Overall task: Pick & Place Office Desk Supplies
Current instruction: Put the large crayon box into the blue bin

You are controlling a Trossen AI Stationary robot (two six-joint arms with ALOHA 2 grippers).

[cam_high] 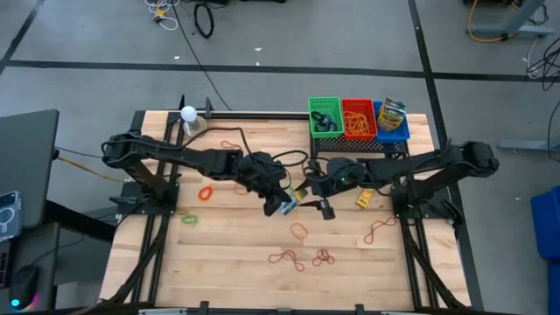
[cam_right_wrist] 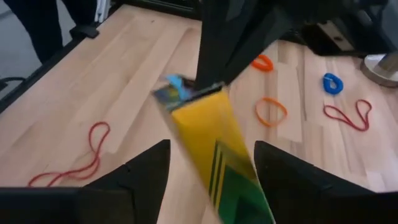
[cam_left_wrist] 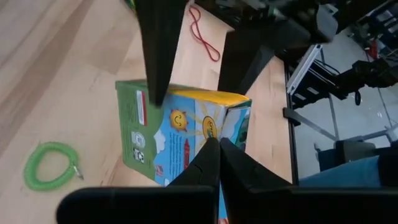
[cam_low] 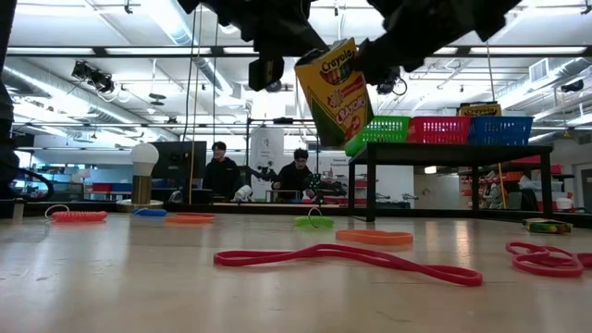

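The yellow crayon box point(cam_low: 335, 88) hangs tilted in the air above the table's middle point(cam_high: 295, 198). My left gripper point(cam_high: 284, 206) is shut on one end of it, as the left wrist view shows point(cam_left_wrist: 214, 154). My right gripper point(cam_high: 317, 203) is open, with a finger on either side of the box's other end point(cam_right_wrist: 211, 146). Red rubber bands point(cam_high: 302, 258) lie on the near part of the table. An orange ring point(cam_high: 206, 193) and a green coil point(cam_high: 189, 219) lie to the left. My left gripper pinches the crayon box between its two fingers point(cam_left_wrist: 202, 168) at the edge of one end point(cam_left_wrist: 208, 134); the same hold shows in the right wrist view point(cam_right_wrist: 186, 92). The box is lifted clear of the table and hangs tilted. My right gripper: whether its fingers point(cam_right_wrist: 146, 171) touch the box, I cannot tell.
Green, red and blue baskets point(cam_high: 357, 120) stand on a black rack at the table's far right. A white ball on a metal base point(cam_high: 188, 115) sits far left. A small yellow packet point(cam_high: 365, 199) lies right of the grippers. People sit in the room beyond point(cam_low: 222, 171).
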